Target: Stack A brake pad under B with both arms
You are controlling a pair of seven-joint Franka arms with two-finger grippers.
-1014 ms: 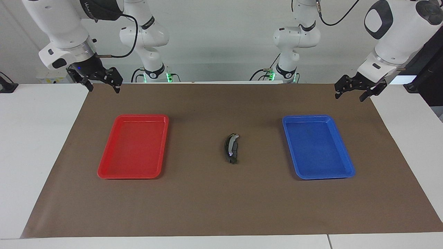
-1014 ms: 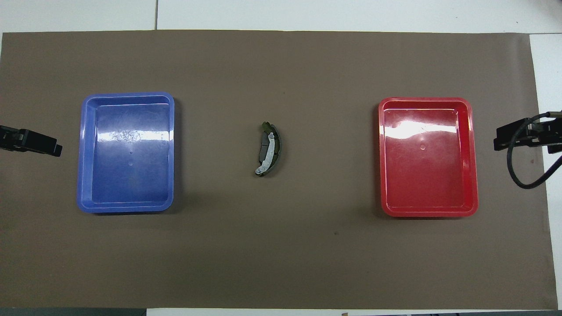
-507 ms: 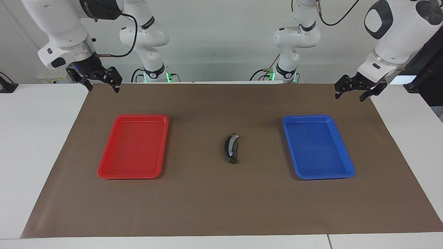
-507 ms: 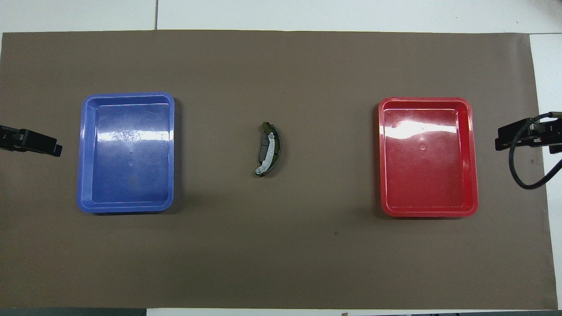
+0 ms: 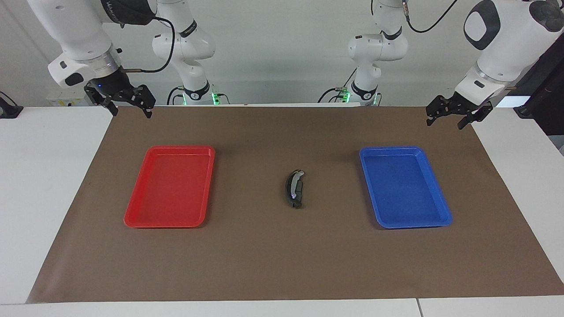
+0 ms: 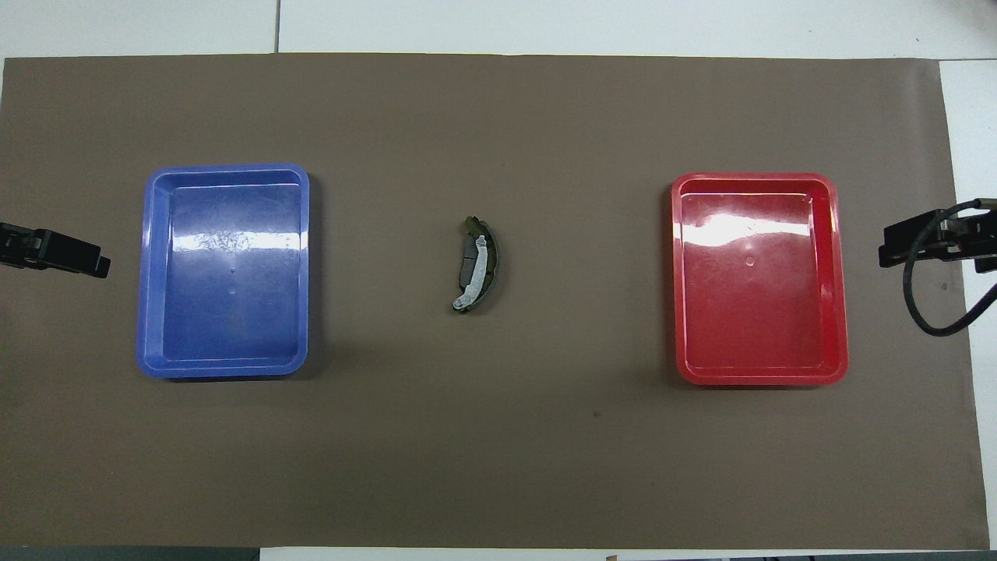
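B (image 6: 481, 263), a thin dark crescent with a silvery-grey strip, lies on the stubby grey A brake pad (image 6: 467, 265) on the brown mat (image 6: 498, 467), midway between the blue tray (image 6: 145, 273) and red tray (image 6: 840, 273); the pad shows only partly. The left gripper (image 5: 449, 118) and right gripper (image 5: 128, 108) both hang empty with fingers spread, each over the mat's side edge at its own arm's end.

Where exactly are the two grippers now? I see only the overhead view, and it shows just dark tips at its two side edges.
Observer: The left gripper hangs raised in the air over the brown mat at the left arm's end, touching nothing.
Operator: And the right one?
Observer: The right gripper is also up in the air, over the mat's edge at the right arm's end.
Operator: Are they open?
Observer: Both are open, and neither holds anything.
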